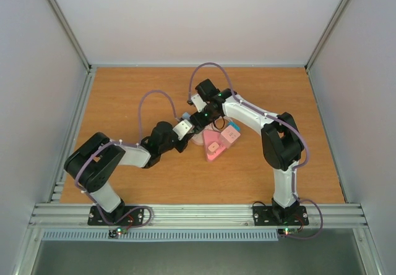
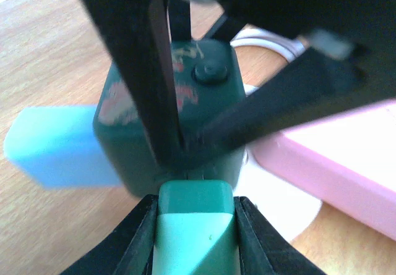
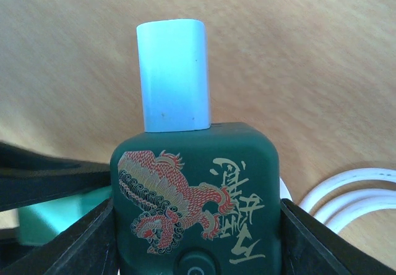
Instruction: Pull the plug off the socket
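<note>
Left gripper (image 2: 195, 228) clamped on the green plug (image 2: 195, 207), bottom centre of its wrist view, plug end butted against the dark green socket cube (image 3: 198, 188). Right gripper (image 3: 197, 225) closed on the cube's two sides; cube sat mid-frame overhead.

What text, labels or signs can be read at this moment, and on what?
On the socket: gold brush-style characters beside a red and gold dragon. They are too stylised to read, so there is nothing to quote.
On the blue plug, green plug and pink block: no text shows.
In the top view: anything printed is too small to tell.
</note>
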